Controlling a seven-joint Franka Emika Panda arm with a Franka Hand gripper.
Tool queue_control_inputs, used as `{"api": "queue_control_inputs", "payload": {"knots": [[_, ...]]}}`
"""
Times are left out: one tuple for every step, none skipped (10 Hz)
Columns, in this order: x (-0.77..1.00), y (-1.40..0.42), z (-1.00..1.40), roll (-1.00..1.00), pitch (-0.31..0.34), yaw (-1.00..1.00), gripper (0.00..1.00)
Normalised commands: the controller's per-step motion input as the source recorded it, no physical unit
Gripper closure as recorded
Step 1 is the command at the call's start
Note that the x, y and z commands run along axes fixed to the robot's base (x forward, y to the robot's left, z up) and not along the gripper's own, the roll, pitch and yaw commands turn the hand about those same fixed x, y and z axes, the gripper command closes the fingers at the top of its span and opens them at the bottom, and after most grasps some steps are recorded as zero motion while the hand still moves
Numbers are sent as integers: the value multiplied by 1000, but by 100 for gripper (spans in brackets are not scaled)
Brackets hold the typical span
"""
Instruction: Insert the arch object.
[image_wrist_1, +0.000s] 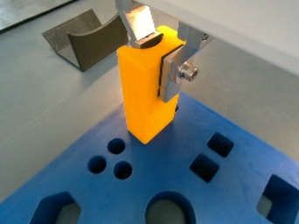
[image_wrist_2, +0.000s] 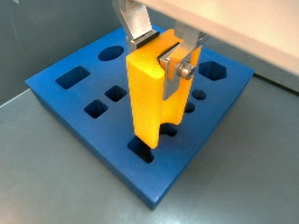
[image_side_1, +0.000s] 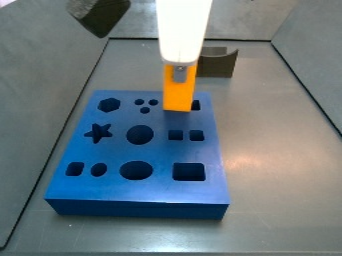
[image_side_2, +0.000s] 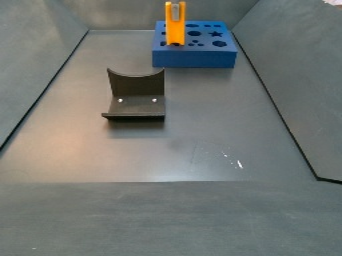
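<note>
My gripper (image_wrist_1: 158, 54) is shut on a long orange piece (image_wrist_1: 146, 92) with a rounded groove down one long side, and holds it upright. It also shows in the wrist view (image_wrist_2: 149, 101) where its lower end hangs just over a small hole in the blue board (image_wrist_2: 65, 98). In both side views the piece (image_side_1: 178, 88) (image_side_2: 174, 27) stands over the board (image_side_1: 134, 207) (image_side_2: 201, 57) near one edge. I cannot tell whether it touches the board. No small dark grey-olive arch block shows in any view.
The dark fixture (image_side_2: 134, 100) with a curved cut in its upright wall stands on the grey floor apart from the board, and shows in other views (image_wrist_1: 82, 39) (image_side_1: 217, 62). The board has star, round and square holes. Grey walls enclose the floor.
</note>
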Motion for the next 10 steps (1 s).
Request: {"api": "queue_control_inputs", "payload": {"knots": [[131, 51, -186, 63, 0, 0, 100], [169, 6, -174, 74, 3, 37, 100], [126, 0, -237, 89, 0, 31, 100], [311, 0, -351, 0, 0, 29, 100], [306, 0, -371, 20, 0, 26, 100], [214, 0, -331, 74, 0, 20, 100], [89, 0, -309, 26, 0, 9, 100], [43, 0, -371, 36, -43, 6, 100], [0, 0, -431, 54, -123, 0, 100], [0, 0, -414, 94, -203, 0, 100]]}}
